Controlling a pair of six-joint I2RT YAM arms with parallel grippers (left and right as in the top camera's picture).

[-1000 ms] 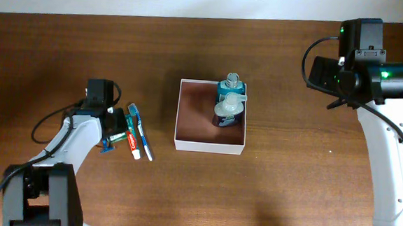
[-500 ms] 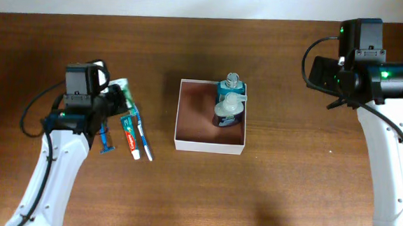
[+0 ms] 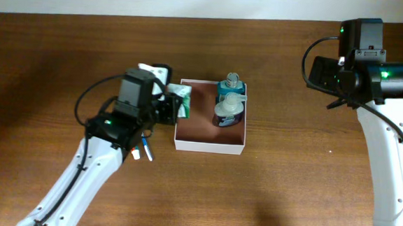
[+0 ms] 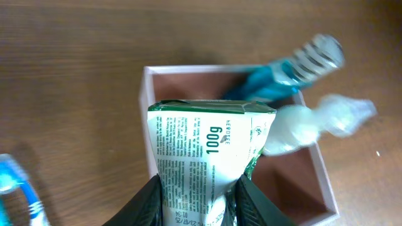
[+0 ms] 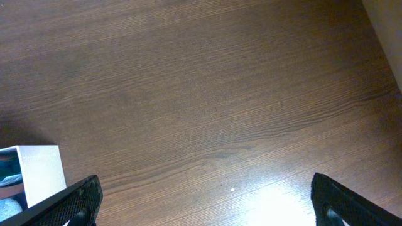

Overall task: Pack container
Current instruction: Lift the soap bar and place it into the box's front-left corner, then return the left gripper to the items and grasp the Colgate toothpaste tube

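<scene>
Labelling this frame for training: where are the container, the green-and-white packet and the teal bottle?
container (image 3: pixel 210 147): overhead view, white near wall.
green-and-white packet (image 4: pixel 201 157): left wrist view, printed face.
teal bottle (image 3: pixel 227 88): overhead view, its body.

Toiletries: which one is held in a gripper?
The green-and-white 100g packet, clamped in the left gripper; the teal bottle and pale bottle lie in the container.

My left arm is stretched out to the right, left gripper pinching a packet; right gripper hangs wide open.
</scene>
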